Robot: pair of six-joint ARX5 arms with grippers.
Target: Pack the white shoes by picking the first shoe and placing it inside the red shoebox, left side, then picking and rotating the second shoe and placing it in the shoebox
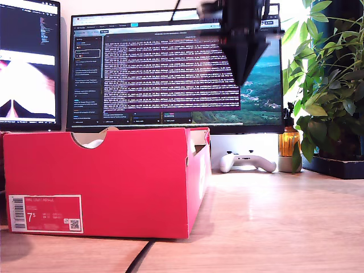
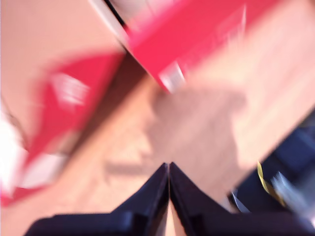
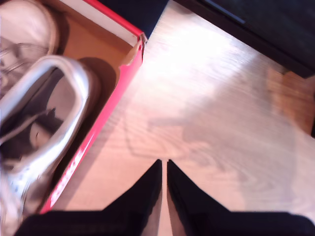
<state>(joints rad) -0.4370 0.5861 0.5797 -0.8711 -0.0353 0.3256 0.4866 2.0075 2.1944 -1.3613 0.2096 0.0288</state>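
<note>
white shoes (image 3: pixel 39 113) in red shoebox (image 1: pixel 114 182), hands seemingly closed

White shoes (image 3: pixel 44 123) seemingly both inside shoebox (image 3: pixel 98 129)

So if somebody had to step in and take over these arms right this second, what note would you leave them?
My first gripper: shut, empty, blurred above the desk near the red shoebox.
My second gripper: shut, empty, above bare desk beside the box.
White shoes: the second wrist view shows both inside the box.
Done: packing looks complete.
Left: check how the shoes sit; nothing else visible to pick.
</note>
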